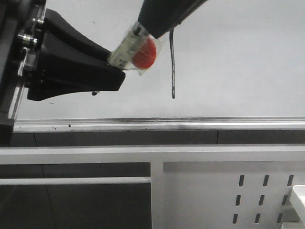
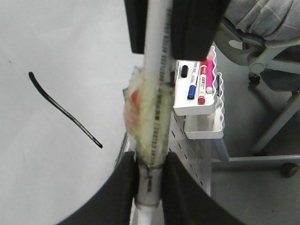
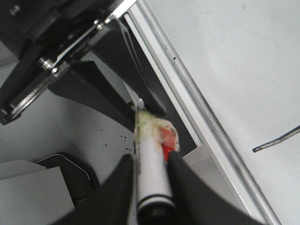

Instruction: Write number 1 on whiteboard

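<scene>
The whiteboard (image 1: pixel 238 57) is a plain white, glossy board standing upright, with a silver metal ledge (image 1: pixel 190 123) running along its lower edge. The number 1 (image 1: pixel 172 67) is a thin black marker stroke on the board, nearly vertical and bending slightly at its top. Its lower end stops above the ledge, clear of it.

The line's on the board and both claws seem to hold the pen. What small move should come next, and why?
Probably the left gripper should open slightly and let go. The number 1 looks finished on the whiteboard, and the marker is clamped by both it and the right gripper, so neither arm can move off freely.
</scene>
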`<state>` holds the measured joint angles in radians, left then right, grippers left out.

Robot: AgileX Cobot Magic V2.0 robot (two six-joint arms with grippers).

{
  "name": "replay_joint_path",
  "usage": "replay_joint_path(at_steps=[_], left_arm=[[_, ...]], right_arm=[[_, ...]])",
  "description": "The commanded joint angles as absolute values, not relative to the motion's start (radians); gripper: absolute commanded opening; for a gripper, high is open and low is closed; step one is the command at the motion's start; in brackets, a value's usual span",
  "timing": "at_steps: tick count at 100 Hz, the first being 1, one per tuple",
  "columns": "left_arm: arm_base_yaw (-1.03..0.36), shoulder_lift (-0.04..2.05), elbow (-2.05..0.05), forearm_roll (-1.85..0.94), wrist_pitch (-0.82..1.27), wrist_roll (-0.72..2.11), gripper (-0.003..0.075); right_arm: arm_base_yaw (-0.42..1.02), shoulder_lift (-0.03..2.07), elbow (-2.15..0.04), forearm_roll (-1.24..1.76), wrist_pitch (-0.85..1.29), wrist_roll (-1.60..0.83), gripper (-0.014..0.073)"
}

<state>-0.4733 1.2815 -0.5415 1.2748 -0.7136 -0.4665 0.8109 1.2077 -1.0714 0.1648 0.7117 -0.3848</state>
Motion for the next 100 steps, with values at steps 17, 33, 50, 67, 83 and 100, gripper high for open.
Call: replay_joint_path(at_steps=[17,33,50,67,83,100], left_arm=[[-0.479,1.262,-0.568,1.226,-0.758,-0.539,-0.002],[-0.479,1.262,-0.528,1.118,-0.765,-0.592,-0.002],[-0.479,1.262,-0.433,0.841,-0.782,-0.52,-0.002],[-0.479,1.264,-0.322,0.515,-0.937,-0.393,-0.002],[-0.479,1.283,-0.271,0.312,-1.014,-0.321,-0.002],[-0.482,1.361,-0.271,0.262,-1.059,-0.321,-0.002]], right_arm=[[0.813,1.155,-1.111,0.166,0.659,-0.381,0.0516],[0.813,1.079,-1.111,0.156,0.718,-0.368,0.0458],[0.813,0.992,-1.109,0.016,0.814,-0.212,0.0371],[0.813,0.937,-1.109,-0.054,0.949,-0.107,0.0045],[0.813,0.924,-1.109,-0.054,0.993,-0.093,-0.0071],[0.813,0.923,-1.109,-0.054,0.984,-0.093,-0.0071]])
